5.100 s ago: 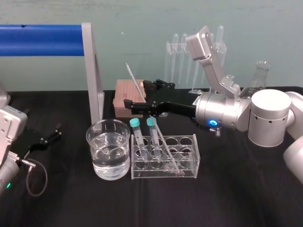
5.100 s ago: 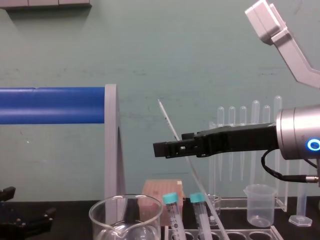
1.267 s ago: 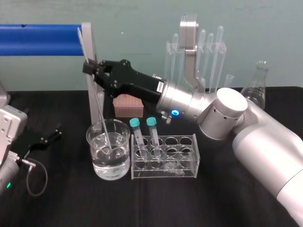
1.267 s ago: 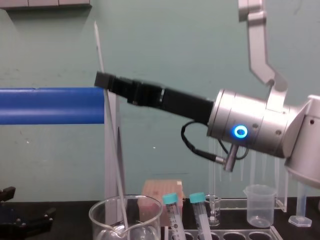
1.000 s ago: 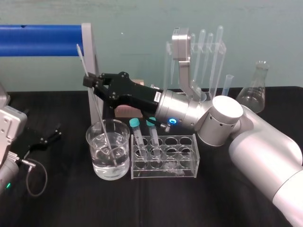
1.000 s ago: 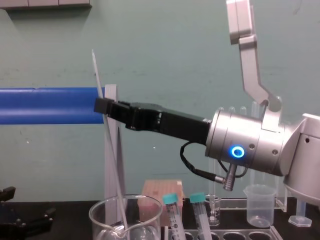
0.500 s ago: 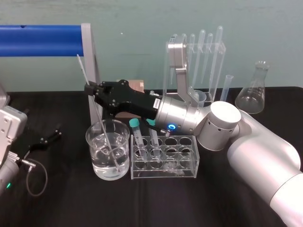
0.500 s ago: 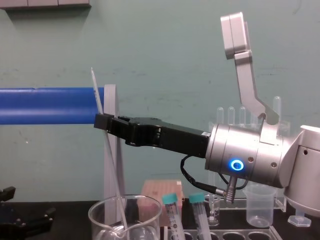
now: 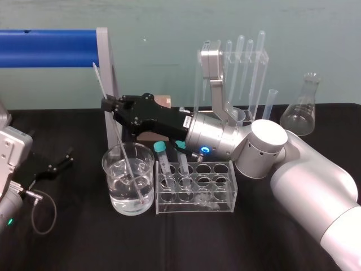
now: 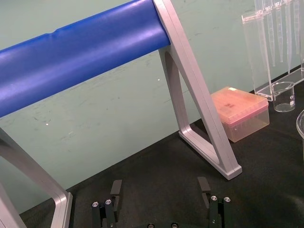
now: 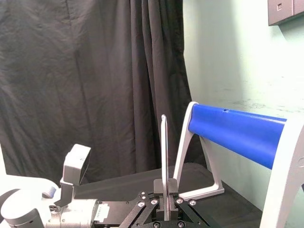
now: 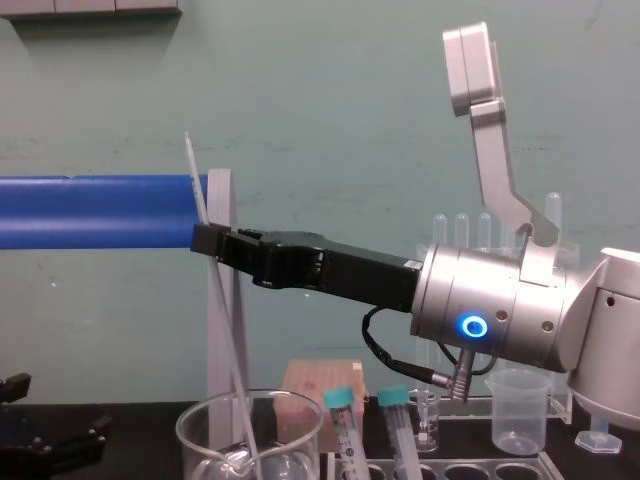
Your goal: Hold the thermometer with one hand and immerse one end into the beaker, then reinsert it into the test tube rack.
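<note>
Over the beaker (image 9: 109, 182), the right gripper (image 9: 107, 105) clamps the thermometer (image 9: 97, 76), its lower end dipped in the water (image 9: 119, 196). Beside it, the rack (image 9: 224, 196) holds two capped tubes (image 9: 163, 162). Left gripper (image 10: 160, 187) rests spread at far left.

in the centre of the frame the thermometer (image 11: 164, 156) stands upright, a thin pale rod, pinched in its upper part between the closed black fingers (image 11: 172, 190) of the hand (image 11: 166, 204) at the frame's edge. beside it a blue bar (image 11: 232, 130) on pale grey legs (image 11: 183, 142) runs along a pale green wall (image 11: 223, 52). a black curtain (image 11: 95, 71) hangs beyond the dark surface (image 11: 133, 183). a silver and white arm part (image 11: 71, 211) sits in one corner.
</note>
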